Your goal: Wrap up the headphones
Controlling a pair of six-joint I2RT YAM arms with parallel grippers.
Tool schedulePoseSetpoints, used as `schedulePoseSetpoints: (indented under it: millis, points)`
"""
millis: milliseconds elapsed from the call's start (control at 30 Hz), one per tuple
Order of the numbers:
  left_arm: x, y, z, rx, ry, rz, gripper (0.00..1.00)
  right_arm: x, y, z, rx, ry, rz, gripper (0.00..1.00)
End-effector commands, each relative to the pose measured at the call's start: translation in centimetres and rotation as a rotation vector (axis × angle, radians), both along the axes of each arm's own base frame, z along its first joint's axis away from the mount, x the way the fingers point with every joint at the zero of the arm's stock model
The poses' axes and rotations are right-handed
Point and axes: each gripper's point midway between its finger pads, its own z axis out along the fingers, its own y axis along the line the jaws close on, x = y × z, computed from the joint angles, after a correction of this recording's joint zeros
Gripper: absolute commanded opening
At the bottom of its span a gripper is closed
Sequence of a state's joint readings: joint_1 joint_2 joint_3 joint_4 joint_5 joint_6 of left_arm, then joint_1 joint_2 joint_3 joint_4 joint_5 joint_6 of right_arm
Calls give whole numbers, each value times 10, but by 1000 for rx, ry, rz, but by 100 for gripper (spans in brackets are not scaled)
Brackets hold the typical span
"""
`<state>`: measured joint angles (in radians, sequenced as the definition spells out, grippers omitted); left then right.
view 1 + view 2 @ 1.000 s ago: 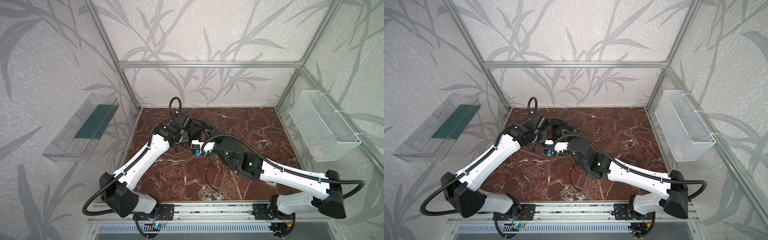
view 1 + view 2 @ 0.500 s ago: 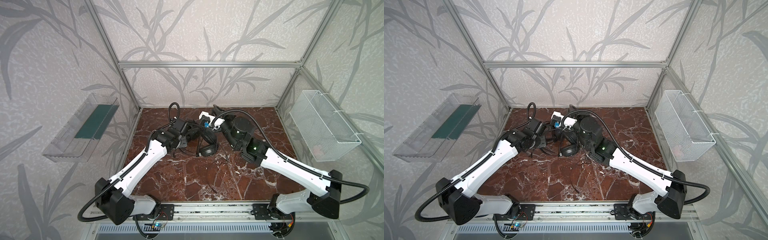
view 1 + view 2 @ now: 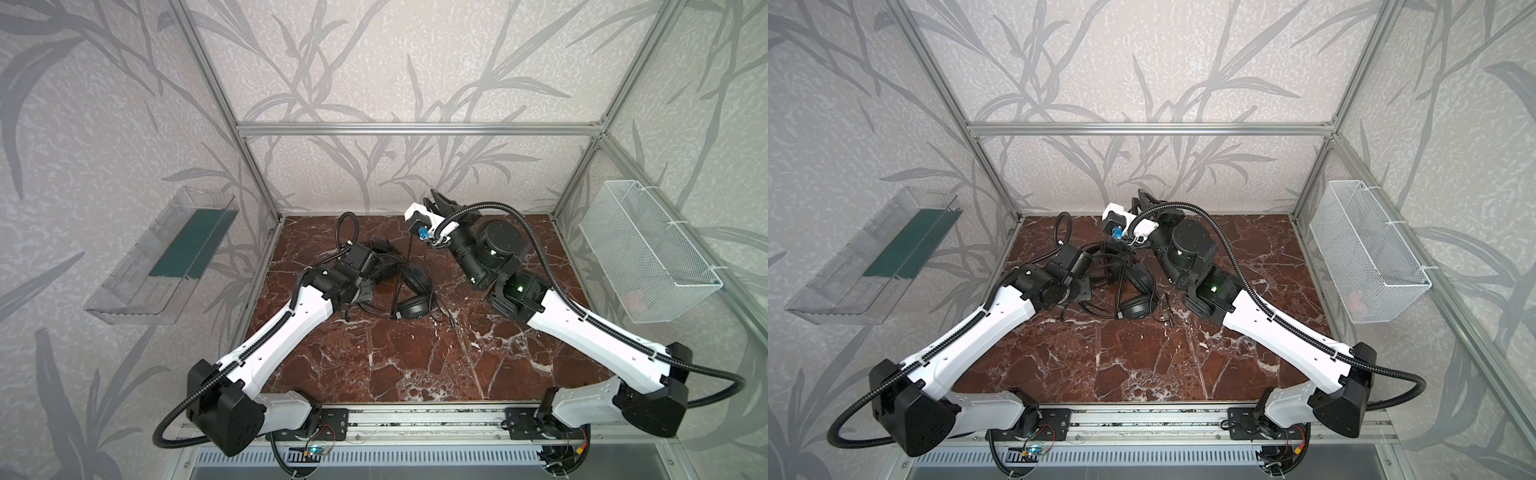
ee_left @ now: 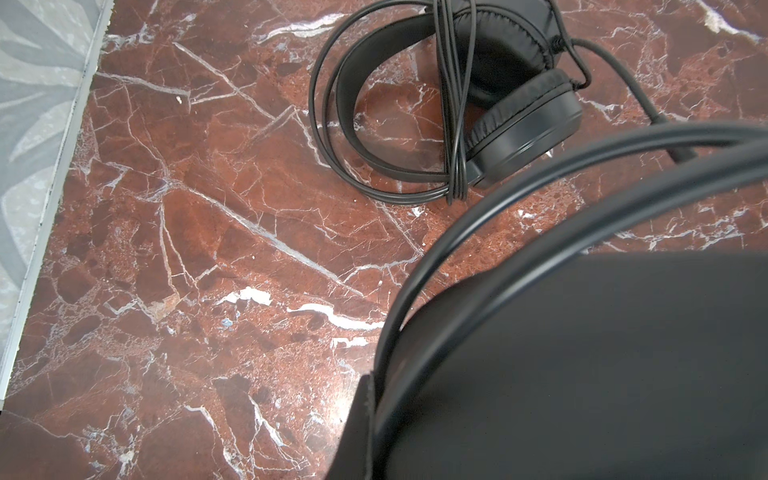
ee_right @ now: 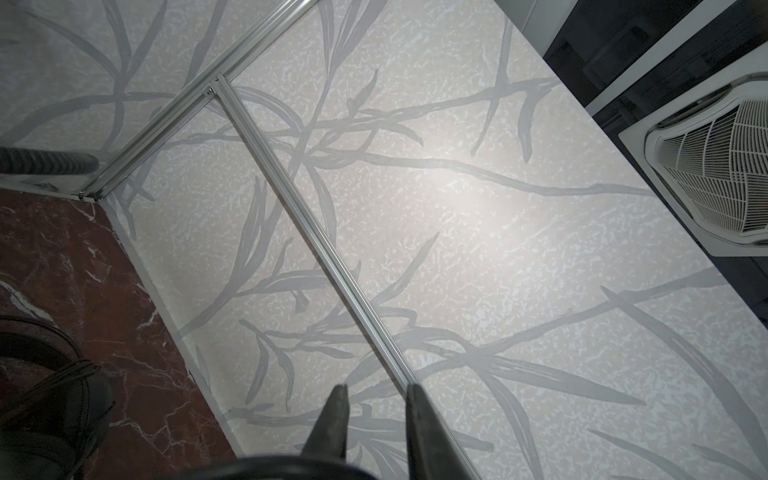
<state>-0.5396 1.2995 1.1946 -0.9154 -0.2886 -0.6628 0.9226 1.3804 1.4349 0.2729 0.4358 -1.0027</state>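
Left gripper point(image 3: 376, 266) is clamped shut on one headset's headband point(image 4: 540, 199), holding it above the marble. Right gripper point(image 5: 376, 411) is raised, fingers slightly apart and empty (cable point(image 3: 409, 249) hangs below them), probably repositioning; the wrapped headset point(image 4: 519, 124) lies beyond.

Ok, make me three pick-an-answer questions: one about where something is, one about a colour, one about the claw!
1. Where do the wrapped headphones lie? A) on the table B) in a basket C) on a shelf
2. What colour are they? A) white B) black C) green
3. The right claw is: A) shut on a cable B) open C) holding an earcup

Answers: 1 A, the wrapped ones rest on its marble top; 2 B, they are black all over; 3 B, its jaws stand apart.
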Motion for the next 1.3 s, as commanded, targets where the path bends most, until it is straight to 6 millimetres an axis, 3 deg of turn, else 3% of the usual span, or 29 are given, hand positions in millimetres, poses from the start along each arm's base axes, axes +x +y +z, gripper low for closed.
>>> schedulePoseSetpoints:
  millis: [0, 300, 500, 800, 967, 1200, 1267]
  points:
    - [0, -1, 10, -23, -44, -13, 0, -13, -18, 52, 121, -105, 7, 22]
    - [-8, -6, 9, -52, -54, -55, 0, -9, -17, 80, 92, -150, 28, 0]
    - [-21, -14, 5, -94, -68, -137, 0, 9, -24, 91, 102, -154, 11, 0]
    - [-37, -18, 13, -112, -92, -219, 0, 44, -33, 86, 159, -111, -11, 19]
    - [-45, -21, 14, -116, -88, -258, 0, 56, -41, 83, 207, -84, -12, 20]
    - [-56, -21, 22, -149, -113, -289, 0, 71, -41, 68, 191, -38, 1, 1]
    - [-60, -22, 25, -161, -121, -305, 0, 78, -44, 67, 199, -41, -16, 2]
